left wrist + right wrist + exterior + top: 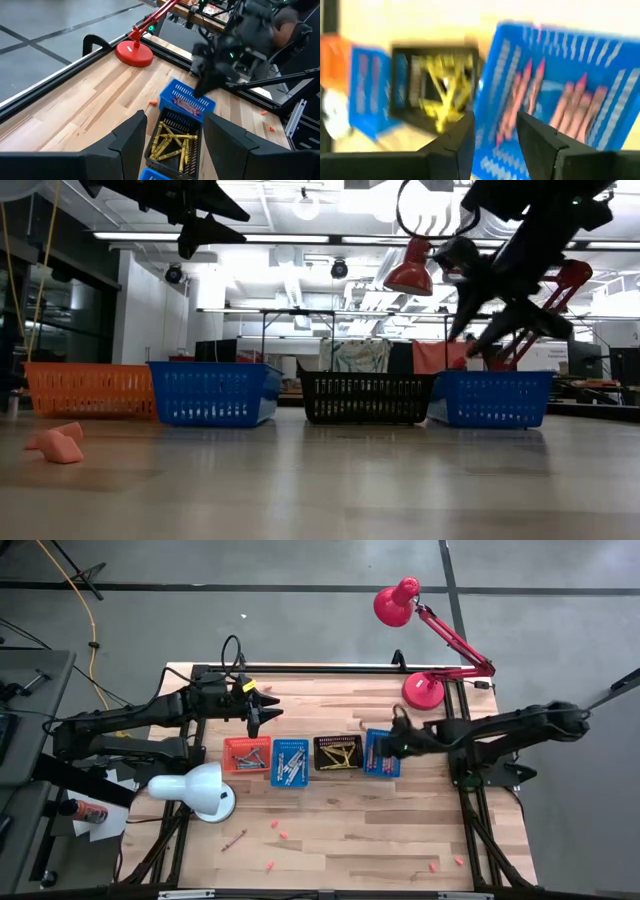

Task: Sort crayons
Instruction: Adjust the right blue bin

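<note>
Four baskets [246, 753] sat in a row on the surface [340, 820], crayons [336, 754] sorted inside. Right tool [393, 737], fingers apart and empty, hovered over the pink-filled blue basket [381, 752]; left tool [256, 712], also apart, hung high behind the row. Best next: lift clear, then approach a stray pink crayon [282, 836] squarely from above.

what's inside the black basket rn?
The black basket holds a loose pile of yellow crayons, lying crossed over one another. Nothing of another colour shows in it. Its near end shows between the left claw's fingers in the wrist view.

Lab/workshop: ceiling strip lights [250, 236], concrete floor [300, 620], framed wood bench [340, 830].
</note>
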`<action>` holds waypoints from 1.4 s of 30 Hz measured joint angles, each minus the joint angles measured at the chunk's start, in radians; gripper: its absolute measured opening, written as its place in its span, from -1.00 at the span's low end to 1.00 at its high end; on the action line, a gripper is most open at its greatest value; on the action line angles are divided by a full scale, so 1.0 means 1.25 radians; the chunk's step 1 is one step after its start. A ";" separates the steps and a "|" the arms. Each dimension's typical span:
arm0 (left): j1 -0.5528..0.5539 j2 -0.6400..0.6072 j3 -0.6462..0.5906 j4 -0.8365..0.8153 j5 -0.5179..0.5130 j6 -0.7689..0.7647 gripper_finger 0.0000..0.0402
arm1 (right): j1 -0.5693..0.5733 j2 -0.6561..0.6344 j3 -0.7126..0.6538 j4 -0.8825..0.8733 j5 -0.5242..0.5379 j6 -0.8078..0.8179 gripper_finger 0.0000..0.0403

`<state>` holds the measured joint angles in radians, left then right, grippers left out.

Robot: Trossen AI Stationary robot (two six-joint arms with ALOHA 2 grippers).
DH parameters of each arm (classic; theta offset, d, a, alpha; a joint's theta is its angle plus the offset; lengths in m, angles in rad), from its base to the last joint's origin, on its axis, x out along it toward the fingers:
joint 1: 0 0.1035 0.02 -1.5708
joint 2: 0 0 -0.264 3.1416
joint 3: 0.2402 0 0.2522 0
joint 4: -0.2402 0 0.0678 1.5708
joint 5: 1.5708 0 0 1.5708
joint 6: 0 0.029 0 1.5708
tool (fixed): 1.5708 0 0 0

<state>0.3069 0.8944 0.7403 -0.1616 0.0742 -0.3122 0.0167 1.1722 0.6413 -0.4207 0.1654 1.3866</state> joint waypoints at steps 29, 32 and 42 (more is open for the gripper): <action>0.000 0.000 0.000 0.000 0.000 -0.043 -0.10 | -0.321 0.159 0.002 0.074 -0.129 -0.294 -1.00; 0.000 0.000 0.000 0.000 0.000 -0.042 -0.10 | -0.298 0.159 0.001 0.074 -0.138 -0.289 -1.00; 0.000 0.000 0.000 0.000 0.000 -0.042 -0.10 | -0.264 0.160 0.029 0.074 -0.101 -0.295 -1.00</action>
<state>0.3069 0.8944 0.7403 -0.1618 0.0742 -0.3649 -0.3135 1.3716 0.6779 -0.3279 0.0393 1.0180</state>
